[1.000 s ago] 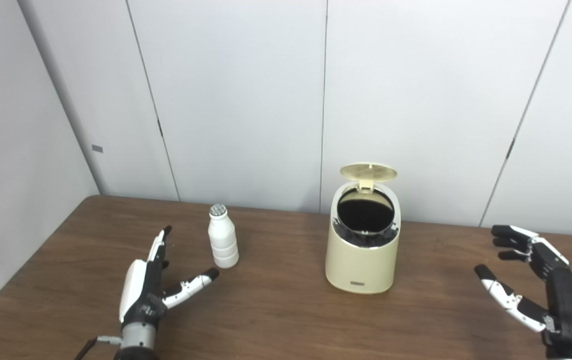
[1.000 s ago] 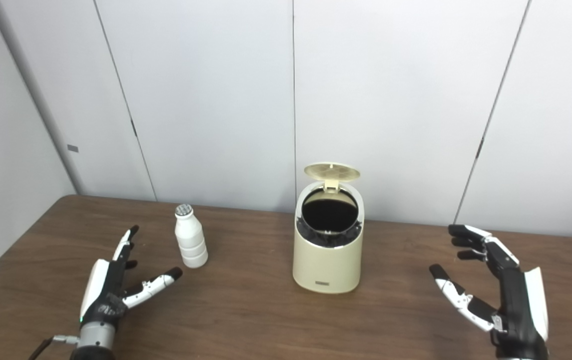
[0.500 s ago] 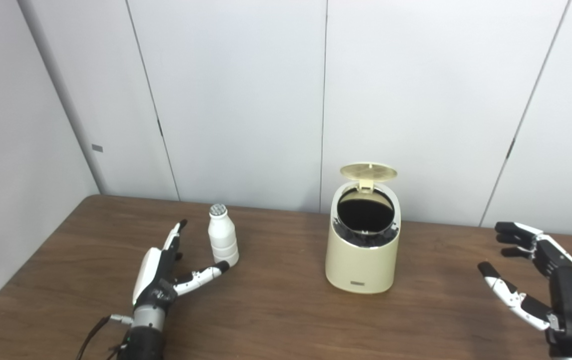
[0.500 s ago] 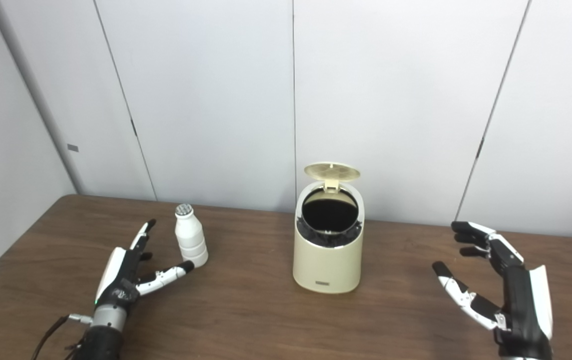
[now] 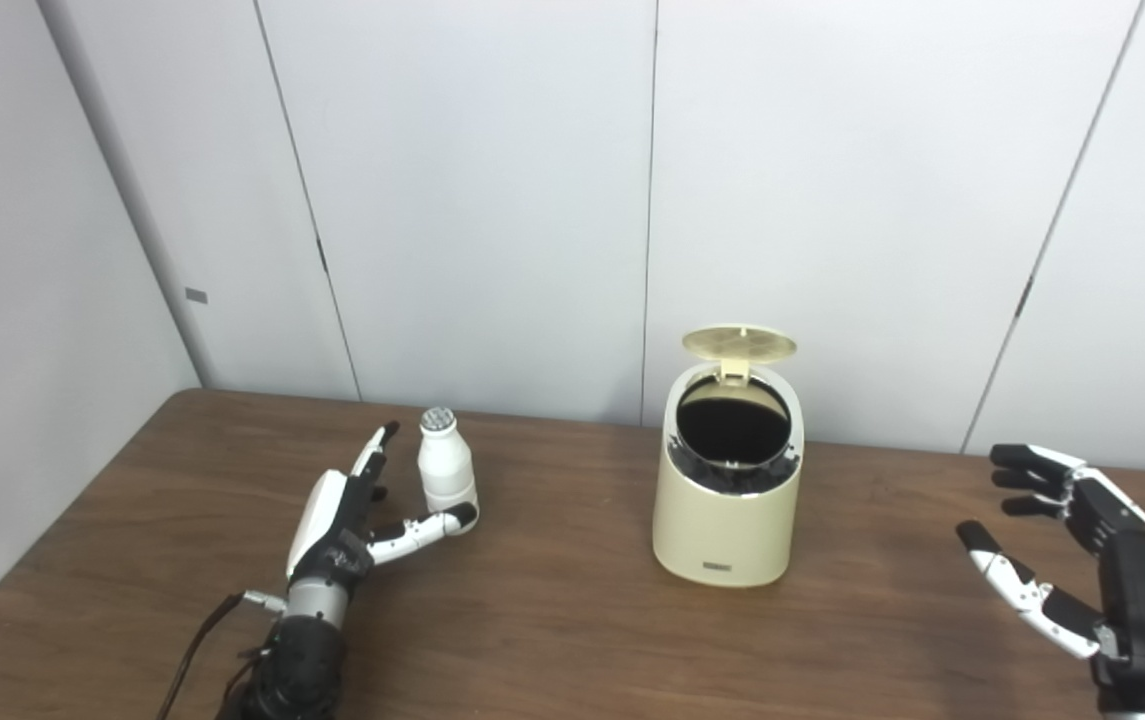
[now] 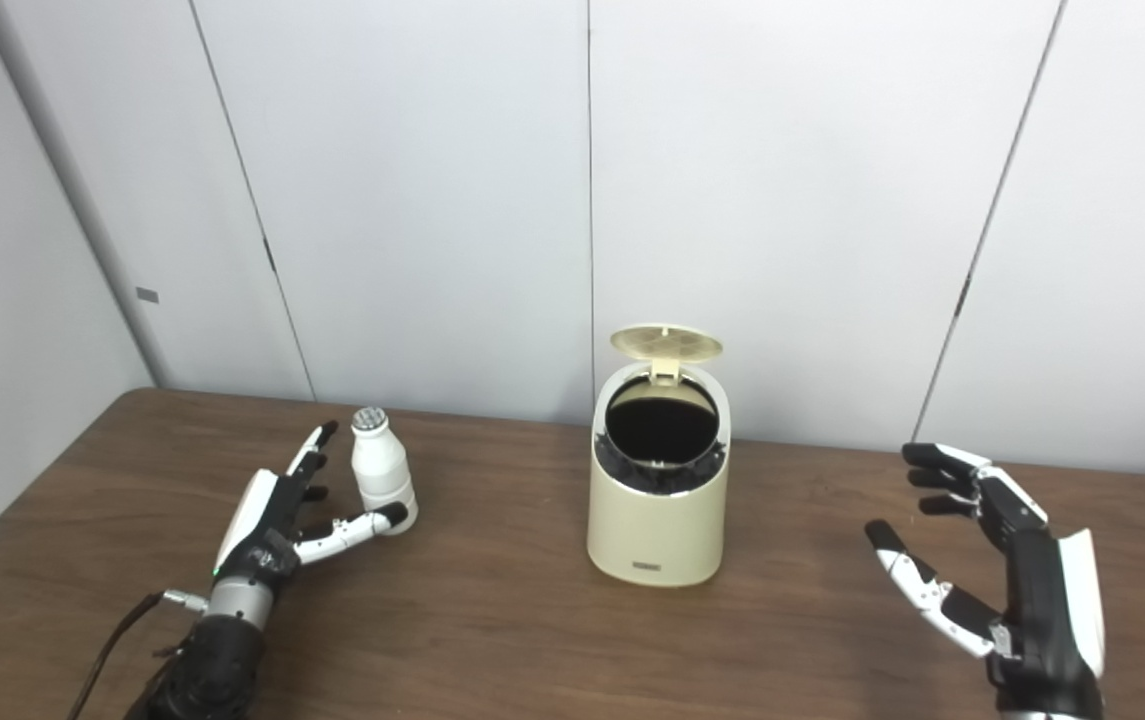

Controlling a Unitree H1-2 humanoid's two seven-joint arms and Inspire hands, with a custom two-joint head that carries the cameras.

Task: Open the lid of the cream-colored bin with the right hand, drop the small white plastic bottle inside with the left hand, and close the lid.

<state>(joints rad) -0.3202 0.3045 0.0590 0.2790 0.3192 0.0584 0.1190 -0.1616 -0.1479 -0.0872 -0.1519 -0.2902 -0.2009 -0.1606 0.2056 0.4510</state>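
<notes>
The cream-colored bin (image 5: 727,500) stands on the brown table with its round lid (image 5: 738,344) flipped up at the back, showing a dark inside. A small white plastic bottle (image 5: 444,474) with a grey cap stands upright to the bin's left. My left hand (image 5: 347,510) is open just left of the bottle, fingers reaching past its far side and thumb lying in front of its base, not closed on it. My right hand (image 5: 1092,570) is open, hovering well right of the bin, holding nothing.
The table (image 5: 552,620) reaches a white panelled wall at the back and a grey wall on the left. A thin cable (image 5: 200,640) trails from my left wrist near the front edge.
My left hand has moved forward and right until its fingers and thumb flank the bottle. The right hand has drifted slightly. Bin, lid and bottle stay put.
</notes>
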